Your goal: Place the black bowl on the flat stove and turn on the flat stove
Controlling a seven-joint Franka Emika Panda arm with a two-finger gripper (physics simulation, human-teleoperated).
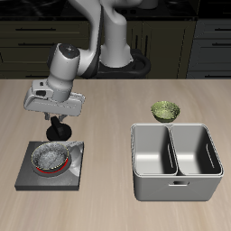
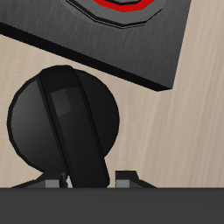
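The black bowl [image 1: 51, 159], with a shiny speckled inside, sits on the burner of the flat stove [image 1: 76, 173], and a red ring glows around it. My gripper [image 1: 59, 124] is down at the stove's black round knob [image 1: 60, 132], just behind the plate. In the wrist view the knob [image 2: 39, 118] fills the middle, and its raised bar runs slanted between my two fingertips. The gripper [image 2: 90, 179] is closed against the bar's sides. The stove's edge [image 2: 114, 48] and part of the red ring [image 2: 122, 5] show beyond the knob.
A green patterned bowl [image 1: 165, 111] stands farther back on the table. A grey two-compartment caddy [image 1: 177, 180] stands near the front edge, away from the stove. Dark cabinets run behind the table.
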